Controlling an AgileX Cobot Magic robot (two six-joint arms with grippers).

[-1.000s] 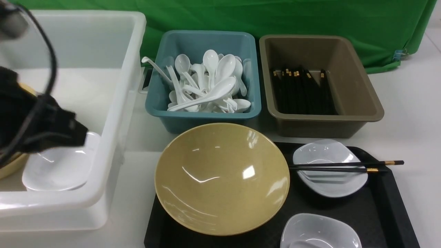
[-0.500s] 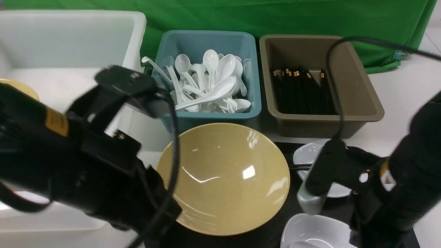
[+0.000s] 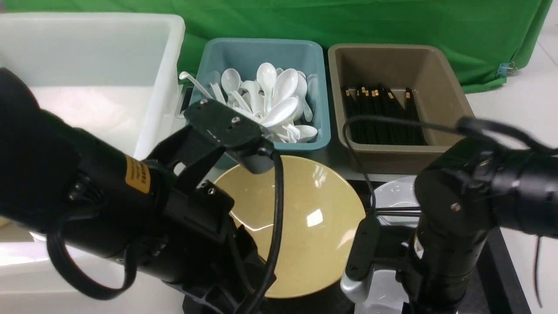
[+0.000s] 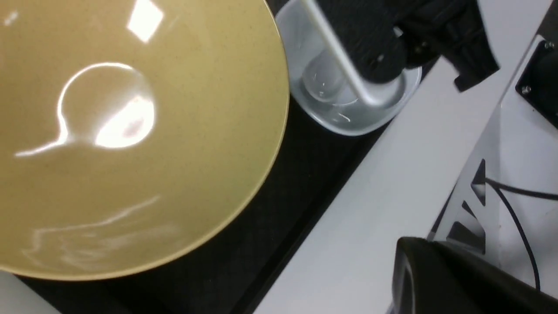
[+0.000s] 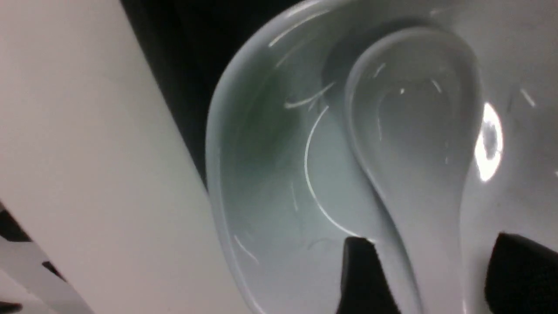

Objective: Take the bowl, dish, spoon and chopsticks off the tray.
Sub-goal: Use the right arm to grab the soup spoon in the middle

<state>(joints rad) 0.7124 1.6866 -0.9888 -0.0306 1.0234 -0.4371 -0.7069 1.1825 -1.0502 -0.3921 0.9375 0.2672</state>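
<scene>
The mustard-yellow bowl (image 3: 305,218) sits on the left of the black tray (image 3: 495,261). A white spoon (image 5: 414,131) lies in the near white dish (image 5: 261,174). My right gripper (image 5: 436,274) is open, its jaws on either side of the spoon's handle without gripping it. Behind the right arm (image 3: 453,226), the chopsticks (image 3: 394,212) lie across a second white dish (image 3: 392,194), mostly hidden. My left gripper (image 4: 407,257) is shut and empty, over the table beside the tray (image 4: 270,226), near the bowl (image 4: 130,131). The left arm (image 3: 130,209) covers the bowl's left rim.
A big white bin (image 3: 87,52) stands at the left. At the back, a teal bin (image 3: 205,65) holds several white spoons and a brown bin (image 3: 436,65) holds several black chopsticks. Green cloth hangs behind them.
Both arms have swung in over the tray, the left from the white bin toward the bowl. The right gripper has come down over the near dish and opened around the spoon's handle.
</scene>
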